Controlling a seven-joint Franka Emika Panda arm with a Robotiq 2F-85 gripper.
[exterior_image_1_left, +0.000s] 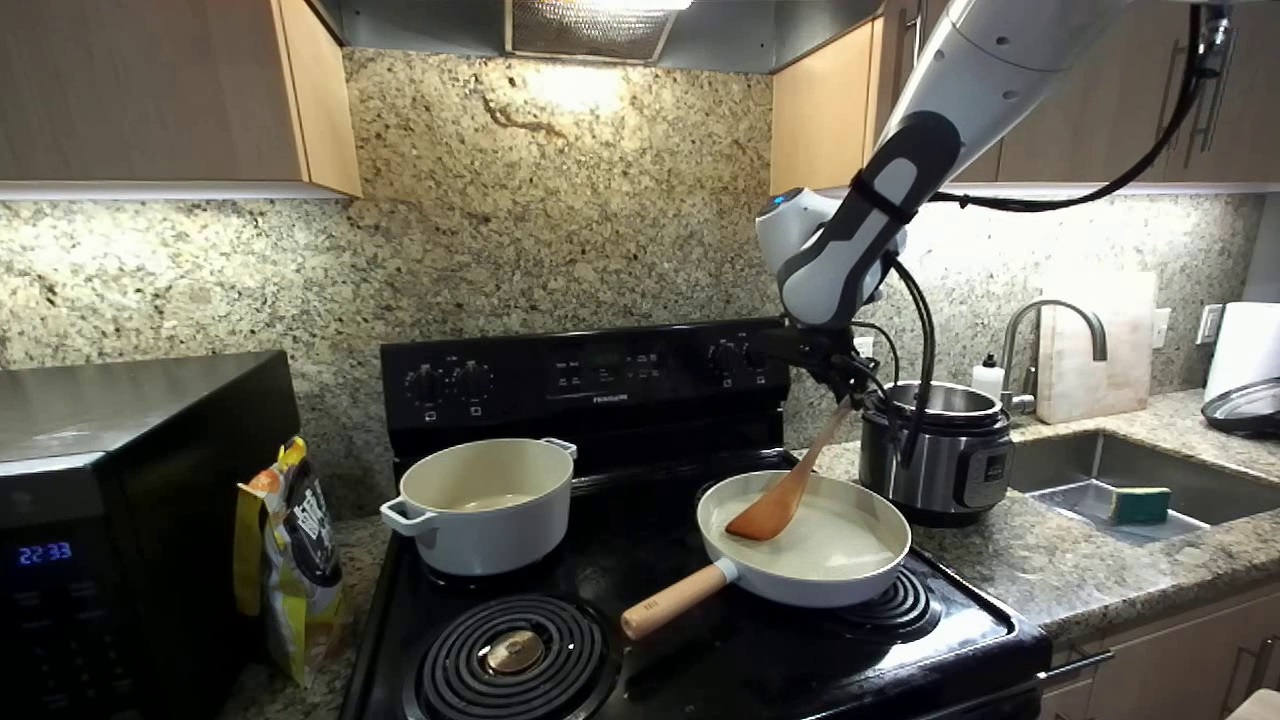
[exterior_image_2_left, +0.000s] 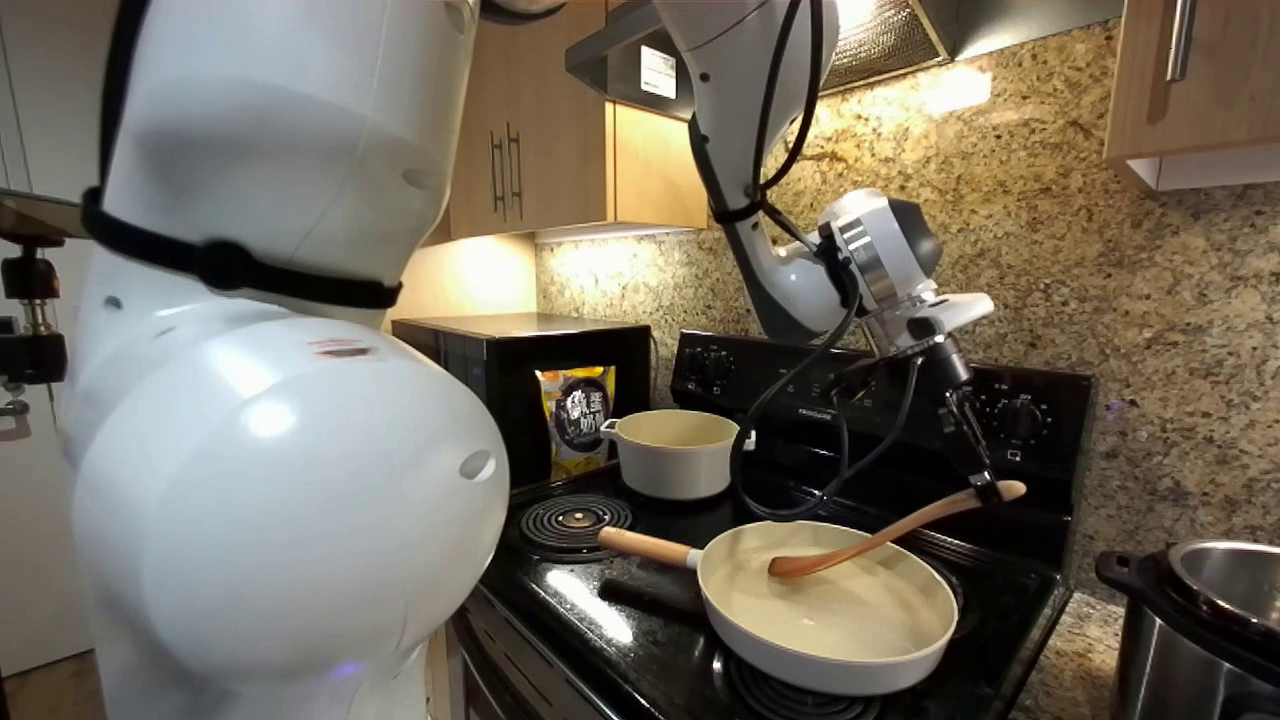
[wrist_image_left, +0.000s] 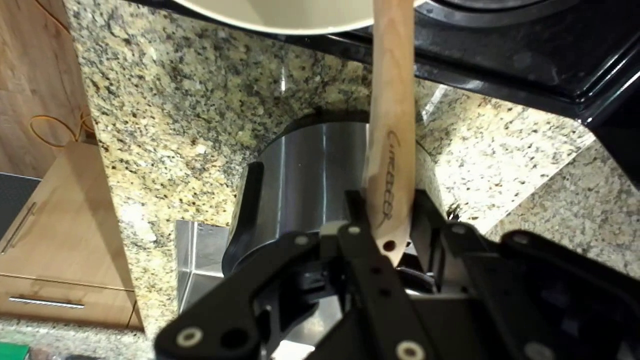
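1. Into the frying pan (exterior_image_1_left: 860, 540) slants the wooden spatula (exterior_image_1_left: 792, 485), blade down.
2. Above and outside the pan, the gripper (wrist_image_left: 390, 215) pinches the spatula's handle.
3. Beside the pan stands a pressure cooker (exterior_image_1_left: 935, 480).

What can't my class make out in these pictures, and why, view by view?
Wooden spatula: wrist view, far end cut off by the top edge.
Coil under the frying pan: both exterior views, mostly hidden by the pan.
Steel cooker: wrist view, top mostly hidden by the gripper.
Stove knobs: both exterior views, markings too small to read.
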